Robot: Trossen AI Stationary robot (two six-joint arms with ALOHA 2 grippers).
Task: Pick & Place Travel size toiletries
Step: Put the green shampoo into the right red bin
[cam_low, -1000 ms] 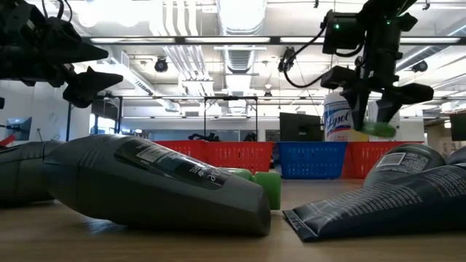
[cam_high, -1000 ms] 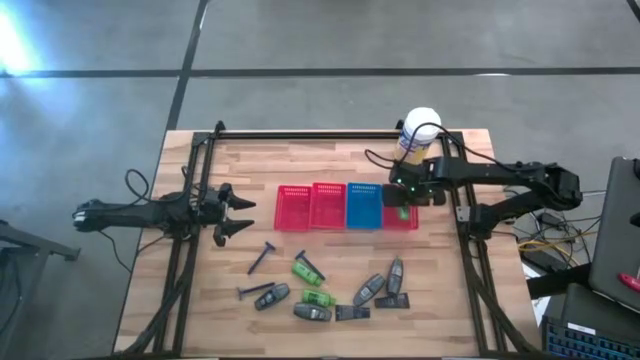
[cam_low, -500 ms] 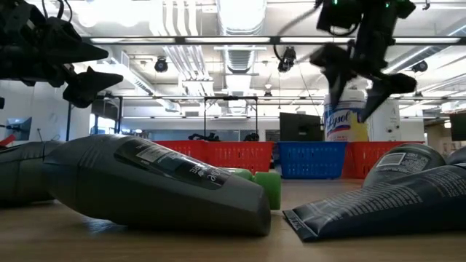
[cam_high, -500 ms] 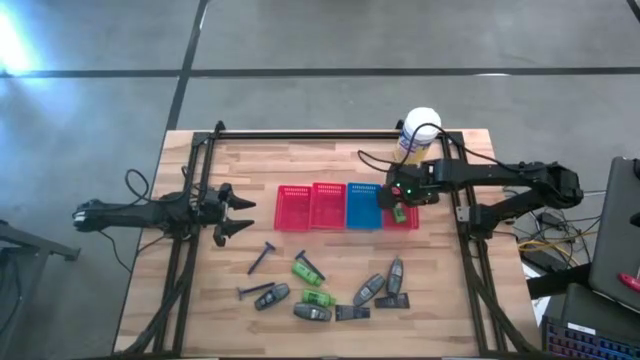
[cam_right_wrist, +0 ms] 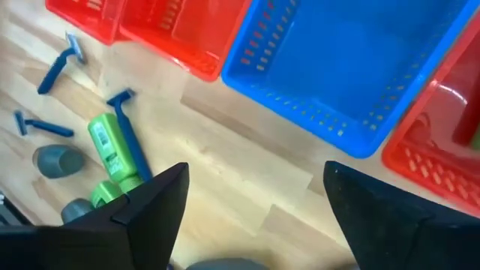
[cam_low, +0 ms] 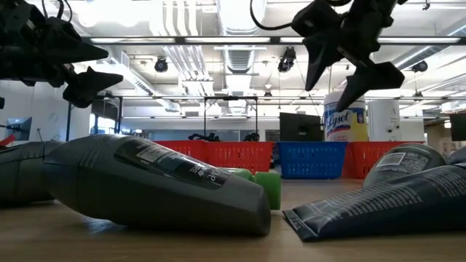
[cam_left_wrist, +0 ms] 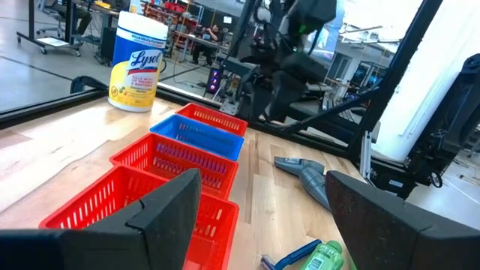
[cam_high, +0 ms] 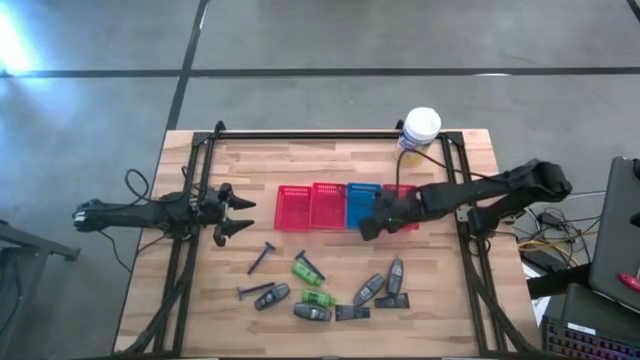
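Several toiletries lie loose on the near part of the table: green bottles [cam_high: 306, 270] [cam_right_wrist: 109, 154], grey tubes [cam_high: 368, 290], blue razors [cam_high: 264, 257] and flat dark sachets [cam_high: 352, 313]. A bit of green [cam_right_wrist: 474, 135] shows inside the rightmost red basket [cam_right_wrist: 439, 154]. My right gripper [cam_high: 368, 228] [cam_right_wrist: 255, 217] [cam_low: 349, 58] hovers open and empty above the table, by the near rim of the blue basket [cam_high: 362, 205]. At the table's left side my left gripper [cam_high: 240, 217] [cam_left_wrist: 277, 225] waits, open and raised.
Four mesh baskets stand in a row mid-table, two red [cam_high: 310, 207], one blue, one red under my right arm. A yellow canister with a white lid [cam_high: 419, 130] [cam_left_wrist: 137, 64] stands at the far right. Black frame rails [cam_high: 190, 200] run along the table's sides.
My right gripper opened above the rightmost red basket and let go of a green bottle, which dropped out of the low view. Then it travelled toward the table's near edge and left, past the blue basket's near rim.
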